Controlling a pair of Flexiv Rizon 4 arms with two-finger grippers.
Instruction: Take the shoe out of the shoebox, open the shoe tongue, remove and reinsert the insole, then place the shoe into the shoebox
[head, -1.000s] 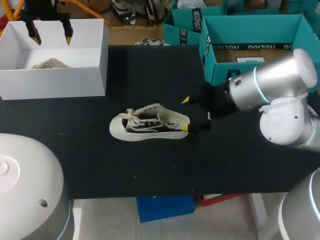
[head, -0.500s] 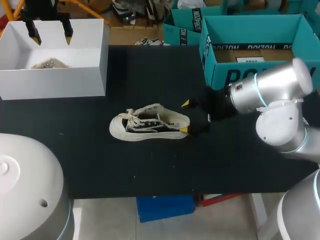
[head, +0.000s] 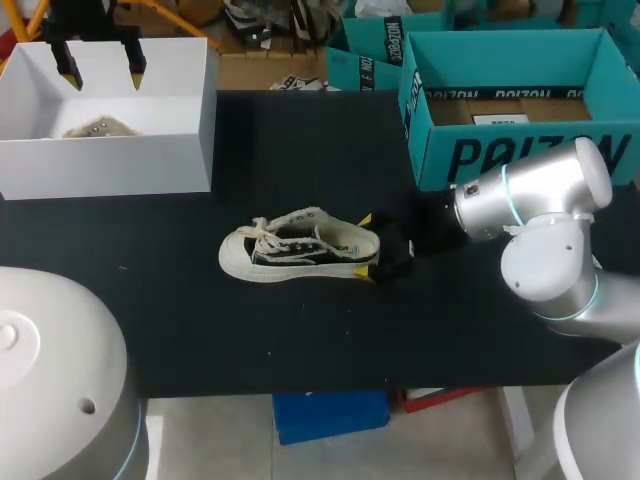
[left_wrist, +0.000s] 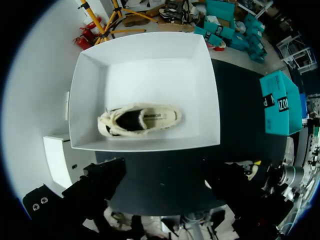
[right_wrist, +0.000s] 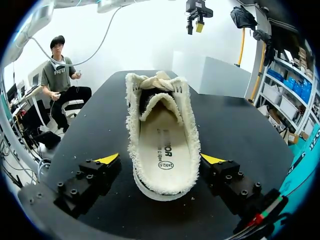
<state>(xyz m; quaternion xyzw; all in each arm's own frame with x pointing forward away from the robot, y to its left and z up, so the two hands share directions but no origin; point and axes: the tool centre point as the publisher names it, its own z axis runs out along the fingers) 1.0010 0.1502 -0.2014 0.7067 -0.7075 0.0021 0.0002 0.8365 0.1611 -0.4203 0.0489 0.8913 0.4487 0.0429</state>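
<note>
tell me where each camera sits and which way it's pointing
Head view: above and behind the robot, looking down on the table; shows the right arm, right hand and left hand.
Left wrist view: above the white shoebox, facing straight down at a second shoe inside; its own dark fingers show.
Right wrist view: low over the table, facing along the shoe from heel to toe; its own yellow-tipped fingers flank the heel.
Shared: head and right wrist views both show that shoe between the open right hand's fingers.
</note>
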